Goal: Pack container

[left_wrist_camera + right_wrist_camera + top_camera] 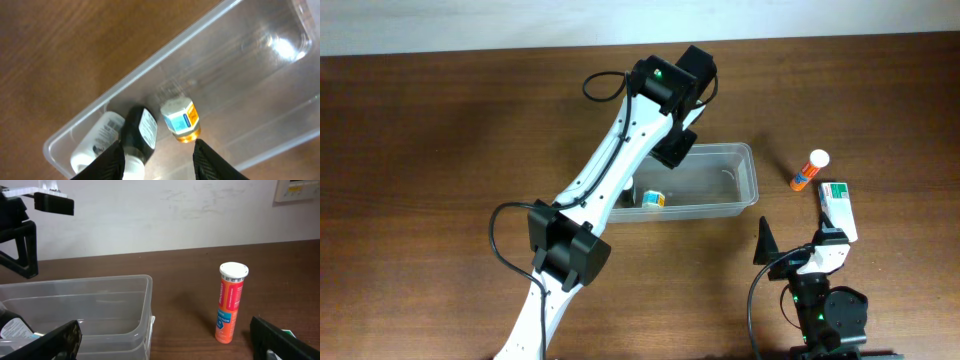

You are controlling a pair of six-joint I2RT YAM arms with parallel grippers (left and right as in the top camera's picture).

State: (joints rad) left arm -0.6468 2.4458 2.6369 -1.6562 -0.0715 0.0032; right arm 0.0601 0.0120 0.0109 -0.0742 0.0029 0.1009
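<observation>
Container, the clear plastic tub, sits on the tabletop slightly toward three o'clock of centre in the overhead view, with the left end effector hanging over its nine o'clock end. Its jaws stand part-way apart and grip nothing. Below it lie a small amber bottle with a white-and-blue label, a dark bottle and a white bottle at the tub's end wall.

Trouble could come from that crowding. A descent here would, I judge, land a finger on the dark bottle, which lies right at one finger, and roll it against its neighbours, or push on the thin wall and skid the tub.

The right end effector is spread wide and empty near five o'clock, pointing at an upright orange tube with a white cap beside the tub. The tube looks tall and narrow, so a glancing touch could topple it. The white-and-green box lies under this end effector in the overhead view and may be nudged. Both arms reaching for the tub together could collide.
</observation>
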